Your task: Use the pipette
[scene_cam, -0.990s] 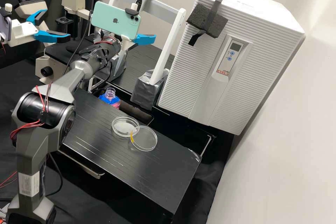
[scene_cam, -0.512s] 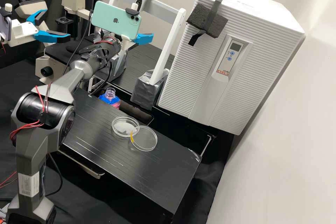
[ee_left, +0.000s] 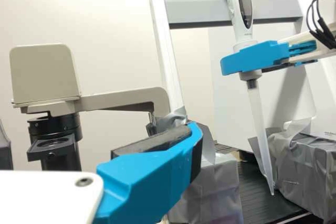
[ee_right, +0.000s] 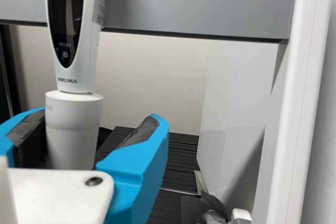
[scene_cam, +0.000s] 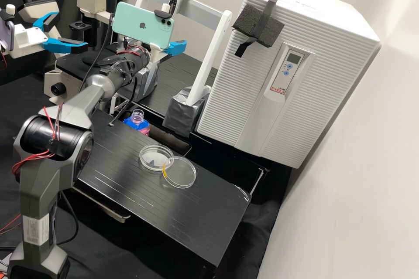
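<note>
The pipette [ee_right: 73, 30] hangs upright from the stand's grey crossbar [ee_right: 199, 3]. Its barrel sits between the spread fingers of the right gripper [ee_right: 89, 121], apparently touching one pad but not clamped. It is white, with a dark window, a red top button and a long pale tip. Over the last second the right gripper has barely moved around it.

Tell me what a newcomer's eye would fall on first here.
The big white ribbed cabinet stands at the right of the bench, by the wall. The pipette hangs from the grey stand, with the right gripper open around it. A mint phone sits just above that gripper.
</note>
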Robot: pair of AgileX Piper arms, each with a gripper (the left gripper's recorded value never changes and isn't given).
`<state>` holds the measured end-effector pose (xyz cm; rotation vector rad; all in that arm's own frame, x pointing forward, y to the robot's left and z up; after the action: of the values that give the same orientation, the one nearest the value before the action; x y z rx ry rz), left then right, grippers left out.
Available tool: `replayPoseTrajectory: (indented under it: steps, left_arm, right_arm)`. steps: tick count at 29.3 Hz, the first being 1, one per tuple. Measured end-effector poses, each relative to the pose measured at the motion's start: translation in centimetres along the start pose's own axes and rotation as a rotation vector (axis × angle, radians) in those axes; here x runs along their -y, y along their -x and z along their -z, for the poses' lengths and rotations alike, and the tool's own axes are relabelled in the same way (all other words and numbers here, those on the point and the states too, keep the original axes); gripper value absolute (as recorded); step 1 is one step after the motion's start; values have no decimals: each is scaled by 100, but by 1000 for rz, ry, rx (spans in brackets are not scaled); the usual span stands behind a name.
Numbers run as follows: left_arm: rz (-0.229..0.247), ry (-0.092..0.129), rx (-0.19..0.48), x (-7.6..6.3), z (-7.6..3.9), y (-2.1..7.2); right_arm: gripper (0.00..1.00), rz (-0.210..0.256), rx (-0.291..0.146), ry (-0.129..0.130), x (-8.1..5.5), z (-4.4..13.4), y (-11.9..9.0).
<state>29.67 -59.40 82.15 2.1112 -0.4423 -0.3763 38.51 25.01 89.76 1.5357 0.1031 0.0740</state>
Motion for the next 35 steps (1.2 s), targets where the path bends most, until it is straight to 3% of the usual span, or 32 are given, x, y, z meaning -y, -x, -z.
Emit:
replayPoseTrajectory:
  steps: [20, 26, 35]
  left_arm:
    - [0, 0, 0, 0, 0, 0]
    - [0, 0, 0, 0, 0, 0]
    - [0, 0, 0, 0, 0, 0]
  right_arm:
    - [0, 0, 3, -19, -3, 0, 4]
    - [0, 7, -16, -41, -26, 33, 34]
    - [0, 20, -29, -51, -38, 60, 58]
